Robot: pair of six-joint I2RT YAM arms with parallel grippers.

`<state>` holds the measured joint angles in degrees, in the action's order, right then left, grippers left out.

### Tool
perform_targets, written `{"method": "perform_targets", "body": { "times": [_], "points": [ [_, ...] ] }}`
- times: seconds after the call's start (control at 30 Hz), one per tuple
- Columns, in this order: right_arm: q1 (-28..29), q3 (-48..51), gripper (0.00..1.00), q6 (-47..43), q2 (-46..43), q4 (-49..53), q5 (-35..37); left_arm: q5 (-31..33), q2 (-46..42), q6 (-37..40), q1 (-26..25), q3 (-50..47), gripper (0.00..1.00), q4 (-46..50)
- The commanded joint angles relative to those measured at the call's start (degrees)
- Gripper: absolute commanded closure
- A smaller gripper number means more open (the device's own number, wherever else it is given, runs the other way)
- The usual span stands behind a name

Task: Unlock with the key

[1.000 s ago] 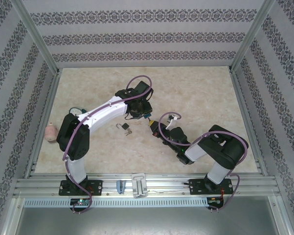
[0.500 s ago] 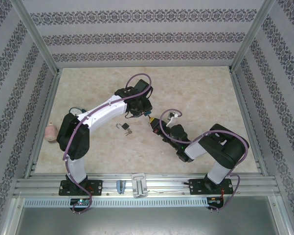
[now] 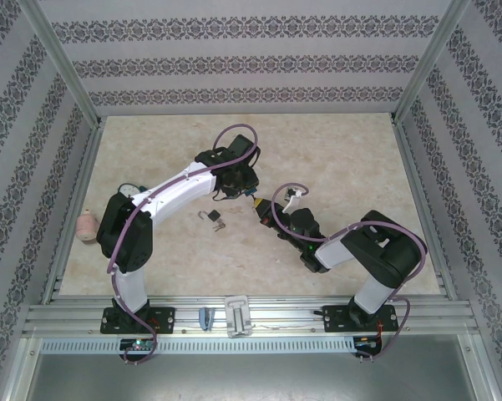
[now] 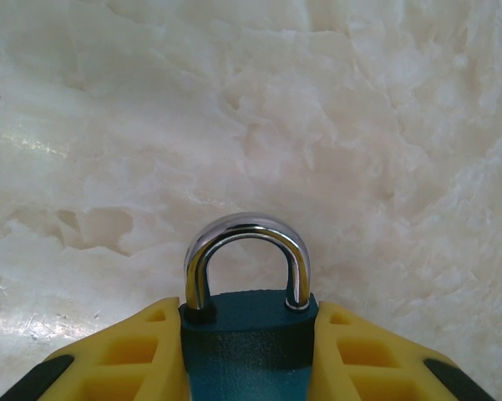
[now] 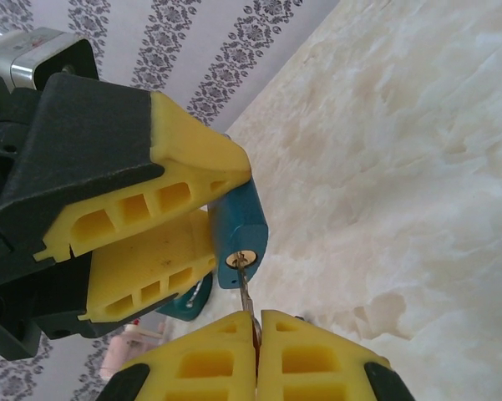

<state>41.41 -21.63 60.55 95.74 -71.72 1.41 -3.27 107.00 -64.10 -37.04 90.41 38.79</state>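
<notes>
While the left gripper [image 4: 249, 327] pinches the padlock [image 5: 240, 227] in its jaws, the right gripper [image 5: 257, 324], jaws pressed together on the key [image 5: 245, 288], holds its tip at the keyhole [image 5: 240, 261].

Teal padlock [image 4: 249, 347], shackle [image 4: 246, 227] outward, between left end effector's [image 4: 249, 307] yellow fingers [image 4: 138, 355], over marbled tabletop [image 4: 334, 117].

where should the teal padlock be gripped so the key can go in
Grip the teal padlock across its body's two opposite sides, coming in from above at a tilt, as the left gripper holds it. That leaves the shackle free at one end and the keyhole face bare at the other for the key.
</notes>
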Motion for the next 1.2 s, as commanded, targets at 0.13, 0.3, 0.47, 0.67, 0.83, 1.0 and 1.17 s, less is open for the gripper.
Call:
{"method": "perform_targets", "body": {
  "times": [0.13,0.3,0.47,0.67,0.83,1.0,1.17],
  "points": [
    [0.9,-1.7,1.0,-5.5,-2.3,-3.1,2.4,-4.3,0.5,0.2,-0.8,0.8,0.7,1.0],
    [0.9,-3.0,1.0,-0.3,0.2,-7.6,1.7,-4.1,0.5,-0.3,-0.8,0.5,0.7,0.8],
    [1.0,-3.8,1.0,1.7,-1.1,-7.6,2.2,-4.3,0.2,-0.8,-0.8,-0.1,0.7,0.2],
    [1.0,-4.4,1.0,4.1,-0.6,-7.6,2.5,-5.2,-0.2,-1.3,-0.8,-0.2,0.7,-0.6],
    [0.6,-5.4,1.0,-0.4,0.2,-7.6,-0.2,-6.8,-0.4,-1.5,-0.8,-0.4,0.7,-1.2],
    [0.6,-5.5,1.0,-6.1,-0.2,-7.6,-2.3,-9.0,-0.6,-1.7,-0.2,-1.0,0.7,-2.2],
    [0.4,-3.9,1.0,-8.4,-1.2,-7.6,-1.4,-10.9,-1.4,-1.8,0.7,-2.3,0.7,-3.1]
  ]
}}
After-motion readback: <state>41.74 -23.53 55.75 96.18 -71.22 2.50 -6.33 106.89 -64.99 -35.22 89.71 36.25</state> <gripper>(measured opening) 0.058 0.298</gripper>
